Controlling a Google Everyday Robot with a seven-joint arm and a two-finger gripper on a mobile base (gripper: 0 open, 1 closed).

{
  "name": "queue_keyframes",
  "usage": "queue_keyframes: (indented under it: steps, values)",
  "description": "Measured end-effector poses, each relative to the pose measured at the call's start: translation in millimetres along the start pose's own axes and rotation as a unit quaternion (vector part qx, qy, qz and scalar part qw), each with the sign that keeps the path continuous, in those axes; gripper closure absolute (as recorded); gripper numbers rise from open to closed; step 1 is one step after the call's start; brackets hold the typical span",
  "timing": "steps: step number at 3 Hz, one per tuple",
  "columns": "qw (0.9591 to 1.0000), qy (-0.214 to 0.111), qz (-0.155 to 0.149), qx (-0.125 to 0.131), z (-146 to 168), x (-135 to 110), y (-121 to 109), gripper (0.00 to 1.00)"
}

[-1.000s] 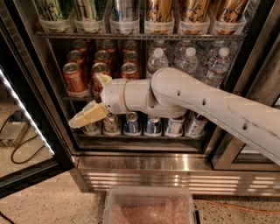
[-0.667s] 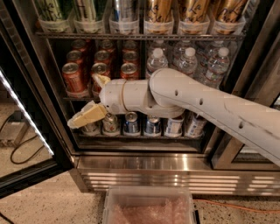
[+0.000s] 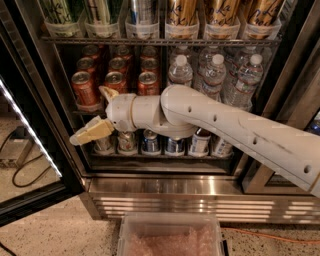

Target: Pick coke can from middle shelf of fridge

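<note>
Several red coke cans stand in rows on the left of the middle shelf of the fridge, whose door is open. My gripper is in front of that shelf's left end, just below and in front of the front cans, touching none of them. It is open and empty. One finger points up by the second lane's front can. The other angles down-left. My white arm crosses from the right and hides the shelf's front edge and part of the lower rack.
Water bottles fill the shelf's right side. Tall gold cans stand on the top rack, silver and blue cans on the bottom one. The glass door with its light strip hangs open at left. A clear plastic bin sits on the floor.
My gripper has edged slightly to the left, with its fingers still spread. The cans have not moved.
</note>
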State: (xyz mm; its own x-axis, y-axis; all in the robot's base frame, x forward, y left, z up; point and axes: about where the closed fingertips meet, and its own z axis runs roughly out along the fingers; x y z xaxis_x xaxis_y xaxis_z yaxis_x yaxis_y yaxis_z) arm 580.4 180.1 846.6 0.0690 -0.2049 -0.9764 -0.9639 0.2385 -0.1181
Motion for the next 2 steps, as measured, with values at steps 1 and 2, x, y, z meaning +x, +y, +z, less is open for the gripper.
queue_keyframes:
  steps: [1,2]
  values:
    - [0.9994,-0.007,-0.030,0.019,8.5,-10.9,-19.7,0.00]
    - [0.9971,-0.020,-0.054,0.050,14.8,-24.9,-46.5,0.00]
